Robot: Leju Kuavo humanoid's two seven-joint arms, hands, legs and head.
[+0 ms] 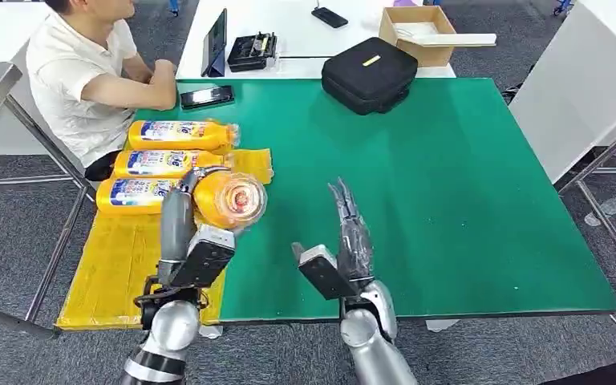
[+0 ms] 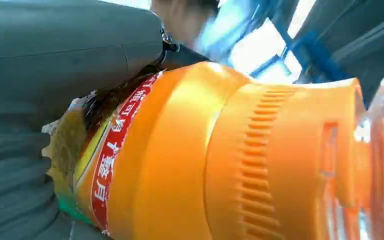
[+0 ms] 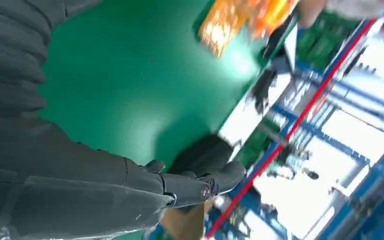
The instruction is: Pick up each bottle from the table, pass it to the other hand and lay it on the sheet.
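My left hand grips an orange bottle, cap end toward the camera, held just above the edge of the yellow sheet. Up close in the left wrist view the bottle shows its ribbed orange cap and red label, with my thumb across it. Three more orange bottles lie side by side on the sheet. My right hand stands open over the green mat, fingers straight and empty, a short way right of the held bottle; in the right wrist view its fingers are spread above the mat.
A seated person leans on the table's far left corner beside a black phone. A black case, a cardboard box and a small black device sit at the back. The table's front edge runs beneath my hands.
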